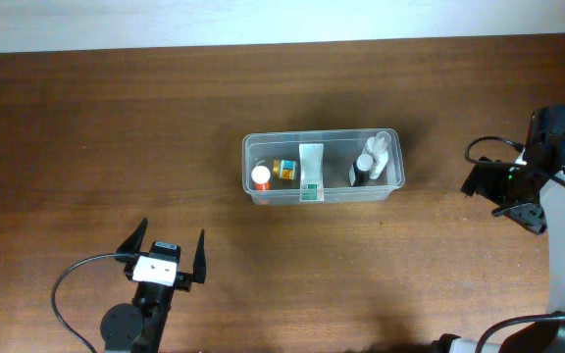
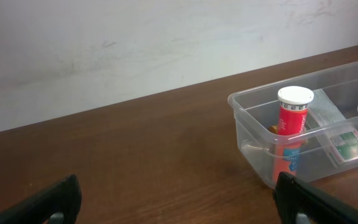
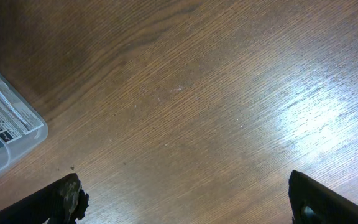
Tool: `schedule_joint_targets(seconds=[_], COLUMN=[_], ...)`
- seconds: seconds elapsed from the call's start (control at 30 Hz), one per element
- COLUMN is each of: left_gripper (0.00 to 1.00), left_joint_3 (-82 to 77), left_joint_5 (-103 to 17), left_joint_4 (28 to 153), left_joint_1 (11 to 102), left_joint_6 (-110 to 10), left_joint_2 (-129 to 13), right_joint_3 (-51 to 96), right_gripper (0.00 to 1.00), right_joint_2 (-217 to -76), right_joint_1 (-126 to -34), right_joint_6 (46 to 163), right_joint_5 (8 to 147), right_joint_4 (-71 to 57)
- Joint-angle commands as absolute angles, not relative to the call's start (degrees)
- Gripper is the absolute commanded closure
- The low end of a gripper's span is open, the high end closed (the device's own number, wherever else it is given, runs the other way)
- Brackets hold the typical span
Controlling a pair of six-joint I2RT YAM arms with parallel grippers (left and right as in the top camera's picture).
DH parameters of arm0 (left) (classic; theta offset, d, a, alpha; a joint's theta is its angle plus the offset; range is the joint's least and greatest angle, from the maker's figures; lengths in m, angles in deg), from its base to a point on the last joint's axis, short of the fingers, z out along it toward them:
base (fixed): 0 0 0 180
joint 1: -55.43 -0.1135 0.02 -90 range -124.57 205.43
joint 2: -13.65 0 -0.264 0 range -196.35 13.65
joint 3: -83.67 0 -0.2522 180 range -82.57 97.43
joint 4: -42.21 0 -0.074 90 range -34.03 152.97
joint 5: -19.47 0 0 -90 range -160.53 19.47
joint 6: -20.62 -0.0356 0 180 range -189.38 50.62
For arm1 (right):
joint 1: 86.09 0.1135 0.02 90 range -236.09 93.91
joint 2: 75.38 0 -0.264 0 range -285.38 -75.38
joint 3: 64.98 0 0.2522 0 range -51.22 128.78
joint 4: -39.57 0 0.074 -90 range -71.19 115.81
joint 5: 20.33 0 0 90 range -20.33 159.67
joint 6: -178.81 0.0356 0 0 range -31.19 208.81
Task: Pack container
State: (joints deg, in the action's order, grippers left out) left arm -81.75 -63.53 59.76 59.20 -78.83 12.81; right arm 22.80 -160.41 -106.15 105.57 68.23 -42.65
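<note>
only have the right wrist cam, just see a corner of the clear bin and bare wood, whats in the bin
Observer: Overhead shows a red tube with a white cap standing at the left end of the container.
Operator: whats at the end near my arm
Observer: A clear bottle beside a dark bottle.
Operator: wheres the left pincer
Observer: The left pincer is open and empty, below the container in the overhead view, toward its left end and apart from it.
</note>
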Motion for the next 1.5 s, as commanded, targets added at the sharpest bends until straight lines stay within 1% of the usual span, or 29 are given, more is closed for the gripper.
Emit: schedule_joint_targets(seconds=[0.0, 0.3, 0.4, 0.47, 0.57, 0.6, 0.63, 0.77, 0.83, 1.0, 1.2, 1.37, 1.47], left_gripper=[0.01, 0.01, 0.01, 0.01, 0.00, 0.01, 0.00, 0.01, 0.01, 0.01, 0.01, 0.01, 0.01], left_joint_3=[-82.08, -82.08, -82.08, -82.08, -82.08, -82.08, -82.08, -82.08, -82.08, -82.08, -82.08, -82.08, -82.08], left_joint_5=[-64.18, -64.18, -64.18, -64.18, -64.18, -64.18, -64.18, -64.18, -64.18, -64.18, -64.18, -64.18, -64.18], left_joint_4=[59.91, 59.91, 59.91, 59.91, 59.91, 59.91, 59.91, 59.91, 59.91, 59.91, 59.91, 59.91, 59.91], left_joint_1=[59.02, 59.00, 59.02, 59.02, 59.02, 59.00, 59.02, 59.00, 59.00, 59.00, 59.02, 59.00, 59.02], left_joint_6=[-79.33, -79.36, -79.33, -79.33, -79.36, -79.36, -79.33, -79.33, -79.36, -79.33, -79.33, -79.33, -79.36], left_joint_2=[13.36, 13.36, 13.36, 13.36, 13.36, 13.36, 13.36, 13.36, 13.36, 13.36, 13.36, 13.36, 13.36], right_joint_3=[22.93, 22.58, 19.50, 15.04, 6.49, 1.71, -0.32, -5.35, -7.34, -12.15, -18.20, -25.85, -30.42], right_gripper=[0.02, 0.02, 0.02, 0.02, 0.02, 0.02, 0.02, 0.02, 0.01, 0.02, 0.02, 0.02, 0.02], right_joint_2=[-160.28, -160.19, -158.84, -155.84, -148.76, -143.36, -140.39, -129.53, -124.22, -111.15, -99.87, -93.31, -90.71], right_joint_1=[-106.39, -106.37, -106.17, -105.45, -103.52, -102.37, -101.80, -100.38, -99.70, -97.80, -95.44, -90.21, -88.22], right_joint_6=[106.27, 105.22, 105.19, 105.17, 105.15, 105.17, 105.17, 105.13, 102.86, 95.21, 94.11, 88.98, 88.63], right_joint_5=[68.13, 65.81, 67.14, 67.99, 69.13, 70.40, 71.08, 73.55, 75.32, 77.06, 77.20, 78.27, 78.29], right_joint_4=[-42.48, -41.98, -37.98, -32.38, -22.72, -16.67, -13.54, -4.49, -0.91, 2.70, 3.49, 11.66, 16.73])
